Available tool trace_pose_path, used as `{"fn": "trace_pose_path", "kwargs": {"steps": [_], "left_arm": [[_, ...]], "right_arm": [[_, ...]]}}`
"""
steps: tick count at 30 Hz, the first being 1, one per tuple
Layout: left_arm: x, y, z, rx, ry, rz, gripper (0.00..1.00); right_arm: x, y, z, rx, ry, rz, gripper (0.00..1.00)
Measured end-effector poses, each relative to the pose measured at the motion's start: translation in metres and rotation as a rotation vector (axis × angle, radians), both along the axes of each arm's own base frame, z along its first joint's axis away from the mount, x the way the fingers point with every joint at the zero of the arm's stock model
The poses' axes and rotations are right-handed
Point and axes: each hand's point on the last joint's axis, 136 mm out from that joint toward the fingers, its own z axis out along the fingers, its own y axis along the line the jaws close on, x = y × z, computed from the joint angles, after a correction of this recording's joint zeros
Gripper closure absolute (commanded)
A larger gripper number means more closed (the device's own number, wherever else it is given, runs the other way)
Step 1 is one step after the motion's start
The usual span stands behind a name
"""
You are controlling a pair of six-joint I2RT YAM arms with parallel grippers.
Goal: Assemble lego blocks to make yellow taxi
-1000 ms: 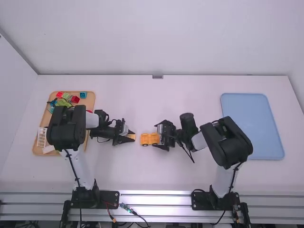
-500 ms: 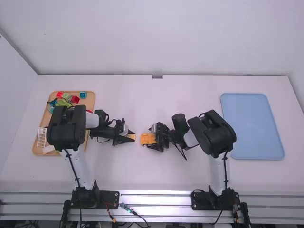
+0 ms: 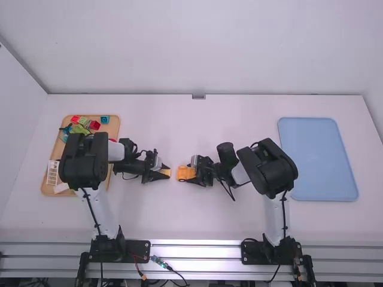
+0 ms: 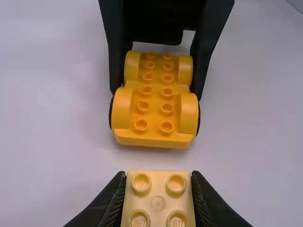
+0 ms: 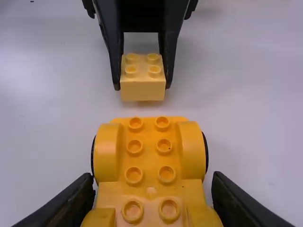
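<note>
- We see a white table [image 3: 239, 224] with two robot arms reaching in, and their black grippers facing each other left of the middle
- The left gripper [image 3: 165, 172] is closed on a small yellow plastic brick [image 4: 158, 204], pinching it by two opposite sides, with its four round studs facing up
- The right gripper [image 3: 190, 173] is closed around a long yellow-orange plastic car base [image 4: 155, 111], one finger against each side
- That car base has two rows of studs running between rounded fenders, and we can make out black wheels at its sides
- The small brick is near one end of the car base, in line with it, and we see a narrow gap between them
- To our left, a tan tray [image 3: 54, 156] holds red, green and teal plastic blocks [image 3: 94, 125]
- To our right lies a light blue rectangular tray [image 3: 317, 158] with rounded corners
</note>
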Motion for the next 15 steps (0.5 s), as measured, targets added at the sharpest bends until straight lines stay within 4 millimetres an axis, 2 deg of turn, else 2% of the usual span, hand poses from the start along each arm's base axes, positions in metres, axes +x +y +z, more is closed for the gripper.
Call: {"fn": "trace_pose_path", "kwargs": {"steps": [8, 15], "left_arm": [[-0.001, -0.003, 0.024, -0.037, 0.006, -0.032, 0.98], [-0.001, -0.015, 0.029, -0.071, -0.077, -0.074, 0.98]], "right_arm": [[-0.001, 0.0, 0.0, 0.0, -0.017, 0.013, 0.46], [-0.002, 0.0, 0.0, 0.001, -0.016, 0.015, 0.44]]}}
